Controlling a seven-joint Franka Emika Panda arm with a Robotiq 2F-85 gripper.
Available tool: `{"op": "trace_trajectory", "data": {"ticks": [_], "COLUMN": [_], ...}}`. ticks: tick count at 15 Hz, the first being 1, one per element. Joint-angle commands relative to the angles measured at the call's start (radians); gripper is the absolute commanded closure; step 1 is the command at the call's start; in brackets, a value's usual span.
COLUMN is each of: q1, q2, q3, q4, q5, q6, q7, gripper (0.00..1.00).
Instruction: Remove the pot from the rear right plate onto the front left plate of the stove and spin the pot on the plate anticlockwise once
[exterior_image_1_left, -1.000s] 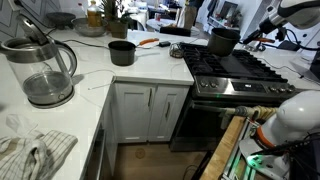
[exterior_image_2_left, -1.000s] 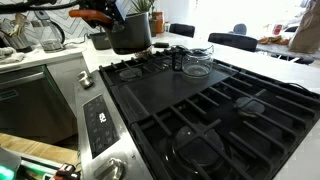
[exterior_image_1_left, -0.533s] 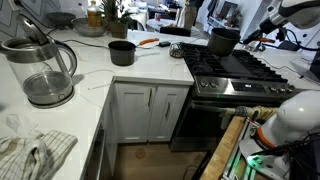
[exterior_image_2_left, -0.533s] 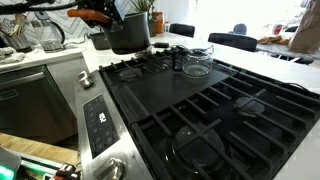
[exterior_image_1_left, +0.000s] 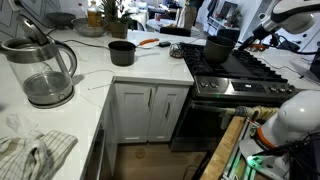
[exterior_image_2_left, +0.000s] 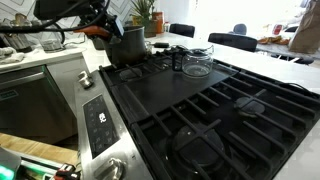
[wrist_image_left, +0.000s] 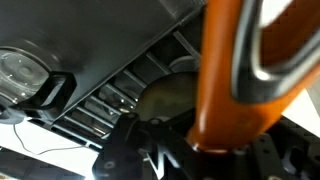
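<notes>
The pot (exterior_image_2_left: 129, 45) stands at the upper left of the frame in an exterior view, over the front left plate (exterior_image_2_left: 122, 72) and down at the grate; whether its base bears on the iron or hangs just clear I cannot tell. It is upright, its axis vertical and mouth to the ceiling, and its orange handle (exterior_image_2_left: 95, 31) points toward the frame's left edge. The gripper (exterior_image_2_left: 108, 27) comes in from the upper left against the rim, and in the wrist view the handle fills the frame, but the fingers are hidden, though the claw is clamped. By my reading the carry is all but done, since the rear right plate (exterior_image_2_left: 258, 105) lies bare at the right, and what remains is the setting-down, if unfinished, and the full anticlockwise turn. Further out on the stove (exterior_image_1_left: 240, 76) sits a glass vessel (exterior_image_2_left: 197, 62) – and on the counter the saucepan (exterior_image_1_left: 121, 52).
</notes>
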Motion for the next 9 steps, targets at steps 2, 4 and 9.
{"op": "trace_trajectory", "data": {"ticks": [2, 4, 9], "q1": [0.047, 0.052, 0.050], "q2": [0.012, 0.020, 0.035], "q3": [-0.038, -0.042, -0.051], "q4": [-0.018, -0.025, -0.030], "q5": [0.041, 0.047, 0.051], "q6": [0.029, 0.040, 0.055], "q7": [-0.062, -0.079, -0.113], "gripper": [1.00, 1.00, 1.00]}}
